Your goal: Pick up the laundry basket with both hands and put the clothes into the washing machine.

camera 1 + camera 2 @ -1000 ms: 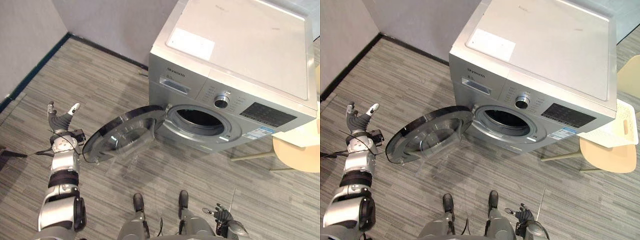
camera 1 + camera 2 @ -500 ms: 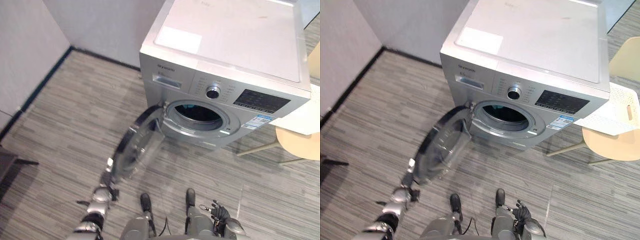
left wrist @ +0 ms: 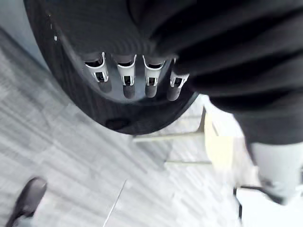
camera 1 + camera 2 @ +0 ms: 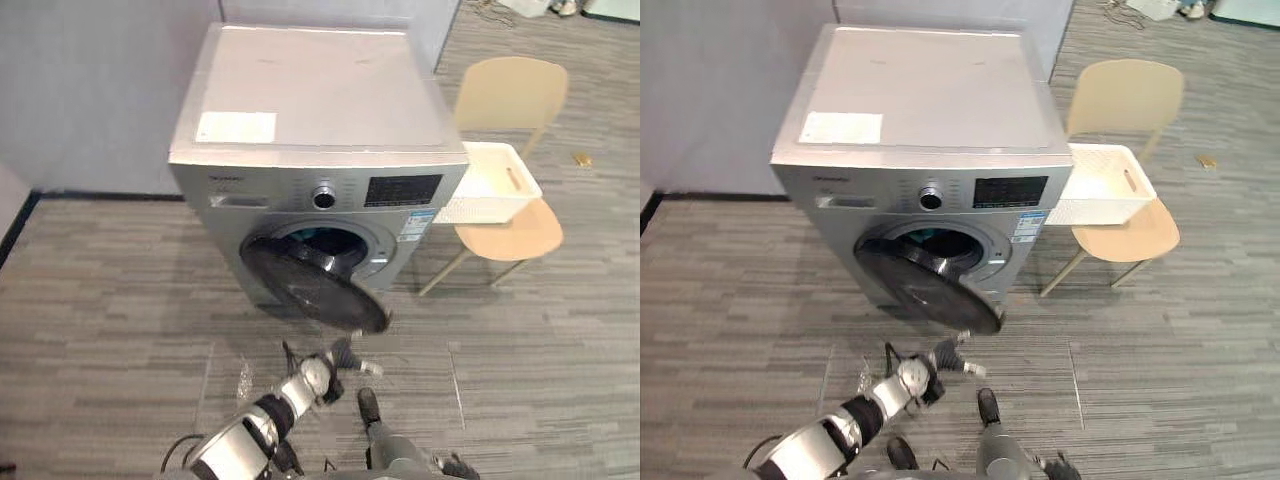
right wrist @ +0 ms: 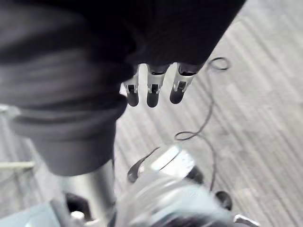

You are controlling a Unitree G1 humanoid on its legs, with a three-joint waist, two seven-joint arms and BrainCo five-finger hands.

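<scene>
The washer (image 4: 310, 100) stands by the wall, with a white label (image 4: 236, 127) on its top and a small sticker (image 4: 415, 225) under its dark panel; the print is too small to read. A tan chair (image 4: 510, 95) stands just beside it on the right. The dark round door (image 4: 310, 285) hangs partly open. The white basket (image 4: 470, 207) sits on the chair's seat, well apart from both hands. The left hand (image 4: 345, 355) is low by the door's bottom edge, its fingers (image 3: 126, 80) straight, pointing at the door. The right hand (image 5: 151, 87) hangs over the floor (image 4: 100, 330), fingers relaxed and holding nothing.
</scene>
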